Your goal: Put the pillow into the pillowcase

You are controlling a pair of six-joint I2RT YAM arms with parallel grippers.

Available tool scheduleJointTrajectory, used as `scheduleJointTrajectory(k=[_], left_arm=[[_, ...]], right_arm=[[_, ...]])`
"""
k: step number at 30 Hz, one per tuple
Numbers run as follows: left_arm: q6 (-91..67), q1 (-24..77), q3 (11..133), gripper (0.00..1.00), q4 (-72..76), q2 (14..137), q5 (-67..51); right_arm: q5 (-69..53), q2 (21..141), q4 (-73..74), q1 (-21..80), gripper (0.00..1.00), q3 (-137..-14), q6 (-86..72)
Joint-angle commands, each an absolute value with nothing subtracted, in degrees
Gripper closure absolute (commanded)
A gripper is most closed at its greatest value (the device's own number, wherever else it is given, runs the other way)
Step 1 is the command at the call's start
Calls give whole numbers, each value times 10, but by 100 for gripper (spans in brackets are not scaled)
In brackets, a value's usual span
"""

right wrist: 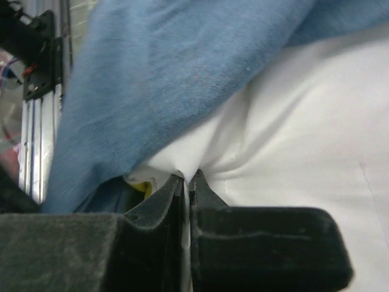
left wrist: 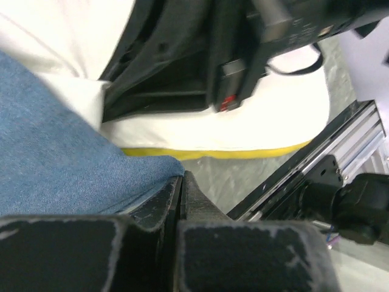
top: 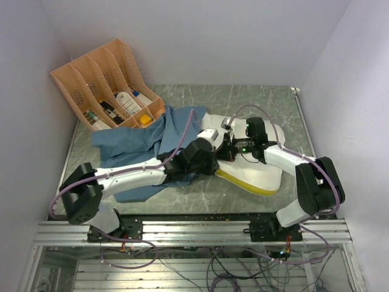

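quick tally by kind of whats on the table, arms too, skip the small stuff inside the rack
pillow: 1
pillowcase: 1
file rack: 1
robot arms: 2 (left arm, right arm)
total: 5

A grey marbled table (top: 243, 100) carries a peach slotted organizer (top: 100, 79) at its far left corner, a wrinkled blue pillowcase (top: 130, 141) left of centre, and a cream pillow (top: 258, 176) touching it, right of centre.
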State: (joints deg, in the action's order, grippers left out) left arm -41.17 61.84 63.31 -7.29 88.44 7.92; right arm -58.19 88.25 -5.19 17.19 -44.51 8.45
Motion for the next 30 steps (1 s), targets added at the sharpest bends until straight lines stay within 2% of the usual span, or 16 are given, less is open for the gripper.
scheduleJointTrajectory(k=[1,6,7,8,10,12,14,16,20,23,26,30], left_arm=[[-452,595,542,93,13,807,59],[-443,609,531,93,74,823,-41],[-436,618,531,90,77,825,-50],[-428,625,532,84,72,821,-49],[-420,638,527,66,40,797,-22],[-418,643,505,53,13,749,12],[-414,643,486,46,-10,699,31],[-404,644,478,42,-39,657,51],[-372,641,498,32,-100,611,90],[-348,638,531,30,-134,609,100],[-333,630,566,25,-152,627,122],[-316,576,617,18,-180,678,130]], right_arm=[[-660,861,-25,229,100,-458,162],[-641,923,115,263,100,-510,324],[-636,939,172,262,100,-535,374],[-629,950,231,259,96,-561,427],[-629,944,311,240,81,-597,500],[-642,893,321,197,59,-580,529],[-647,844,331,157,40,-553,566],[-657,809,351,122,26,-544,606],[-654,786,352,97,21,-566,606],[-611,804,252,96,15,-590,472],[-530,870,158,96,5,-642,353],[-479,1025,224,96,4,-806,342]])
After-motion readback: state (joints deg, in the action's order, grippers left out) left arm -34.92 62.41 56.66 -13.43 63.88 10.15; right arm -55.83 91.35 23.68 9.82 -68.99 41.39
